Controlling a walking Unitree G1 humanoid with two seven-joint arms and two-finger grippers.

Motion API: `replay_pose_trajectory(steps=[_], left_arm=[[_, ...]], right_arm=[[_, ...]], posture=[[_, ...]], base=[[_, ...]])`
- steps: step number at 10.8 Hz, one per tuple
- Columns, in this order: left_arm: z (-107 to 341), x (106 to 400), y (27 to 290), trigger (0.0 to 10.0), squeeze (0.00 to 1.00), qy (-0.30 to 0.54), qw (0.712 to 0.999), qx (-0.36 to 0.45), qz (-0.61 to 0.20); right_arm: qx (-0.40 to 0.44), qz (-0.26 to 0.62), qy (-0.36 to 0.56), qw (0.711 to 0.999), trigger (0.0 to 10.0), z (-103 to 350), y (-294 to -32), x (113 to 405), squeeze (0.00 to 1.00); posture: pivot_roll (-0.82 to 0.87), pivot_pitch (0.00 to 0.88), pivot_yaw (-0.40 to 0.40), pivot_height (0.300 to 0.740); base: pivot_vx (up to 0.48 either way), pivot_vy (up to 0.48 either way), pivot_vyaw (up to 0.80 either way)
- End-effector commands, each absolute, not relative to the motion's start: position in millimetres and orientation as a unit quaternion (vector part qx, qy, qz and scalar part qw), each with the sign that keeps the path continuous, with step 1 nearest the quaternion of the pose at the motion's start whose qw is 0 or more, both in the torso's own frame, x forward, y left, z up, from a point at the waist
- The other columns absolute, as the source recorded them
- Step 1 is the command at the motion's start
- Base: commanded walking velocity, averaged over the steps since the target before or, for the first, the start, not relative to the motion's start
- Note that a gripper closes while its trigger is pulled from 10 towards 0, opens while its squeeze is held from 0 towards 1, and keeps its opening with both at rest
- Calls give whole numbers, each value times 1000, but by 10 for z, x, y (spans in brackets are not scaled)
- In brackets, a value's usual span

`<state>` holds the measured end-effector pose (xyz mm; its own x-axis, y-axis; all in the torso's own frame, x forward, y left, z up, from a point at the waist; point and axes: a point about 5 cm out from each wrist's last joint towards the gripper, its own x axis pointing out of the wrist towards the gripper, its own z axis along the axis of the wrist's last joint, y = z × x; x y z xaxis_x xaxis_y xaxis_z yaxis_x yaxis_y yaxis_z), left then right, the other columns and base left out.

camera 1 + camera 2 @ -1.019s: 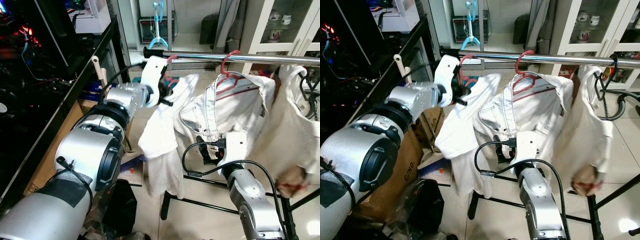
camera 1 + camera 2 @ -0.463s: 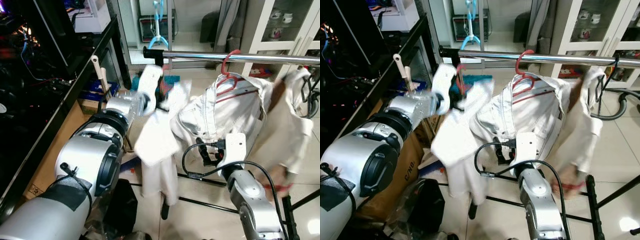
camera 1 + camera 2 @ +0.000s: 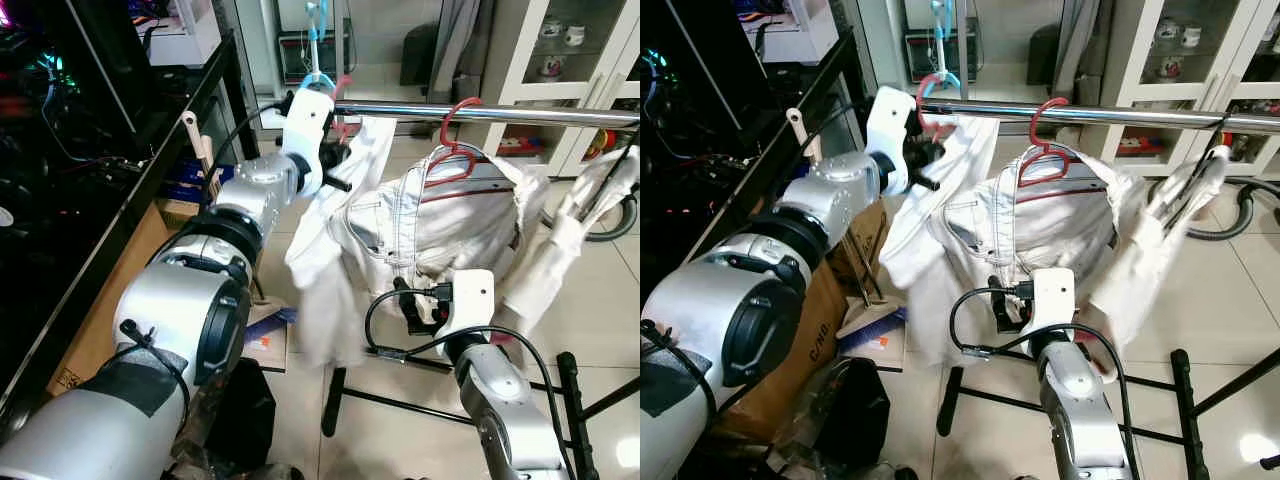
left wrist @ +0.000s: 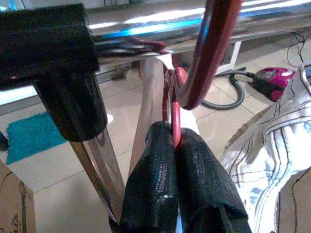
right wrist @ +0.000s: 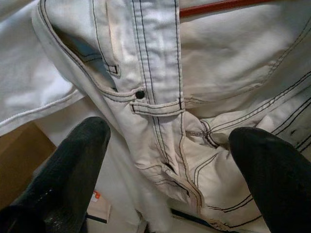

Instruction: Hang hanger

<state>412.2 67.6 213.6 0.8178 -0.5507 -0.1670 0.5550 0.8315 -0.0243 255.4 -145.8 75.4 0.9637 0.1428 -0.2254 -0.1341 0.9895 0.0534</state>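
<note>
- My left claw point(image 4: 174, 145) is up at the far left end of the rail point(image 3: 1120, 113), pinched tight on the red wire of the hanger point(image 4: 214, 53).
- The hanger's hook curls up against the rail, just beside the black end fitting point(image 4: 58, 63). I cannot tell whether it is truly over the bar or only touching it.
- A white garment point(image 3: 335, 250) hangs from this hanger and drapes down to the left of the jeans point(image 3: 1040, 225), which hang on a second red hanger point(image 3: 1040, 140).
- My right claw point(image 5: 170, 160) waits low and near, fingers spread wide, holding nothing, facing the jeans.
- Risk, as I judge it: letting go before the hook seats would drop hanger and garment to the floor.
- So close to the rail's end, a sideways nudge could slide the hook against the fitting or off.
</note>
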Motion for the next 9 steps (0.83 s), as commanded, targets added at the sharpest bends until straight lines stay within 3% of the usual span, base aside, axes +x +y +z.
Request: replay_pose_trajectory(steps=[1,4,7,9], left_arm=[[2419,4170,651,10000,0,41,958,12,-285],[2374,4209,794,10000,0,67,973,1,-221],[2352,4220,869,10000,0,75,977,4,-201],[2157,4191,911,10000,0,123,974,-1,-189]], right_arm=[[17,73,106,992,10000,798,-1441,2529,0],[15,63,115,991,10000,779,-1482,2379,0],[12,40,135,990,10000,753,-1573,2132,0],[13,33,150,988,10000,742,-1578,1989,0]], posture=[[-139,0,138,740],[-196,32,159,740],[-256,96,176,740],[-271,139,187,740]], base=[[0,0,0],[0,0,0],[0,0,0],[0,0,0]])
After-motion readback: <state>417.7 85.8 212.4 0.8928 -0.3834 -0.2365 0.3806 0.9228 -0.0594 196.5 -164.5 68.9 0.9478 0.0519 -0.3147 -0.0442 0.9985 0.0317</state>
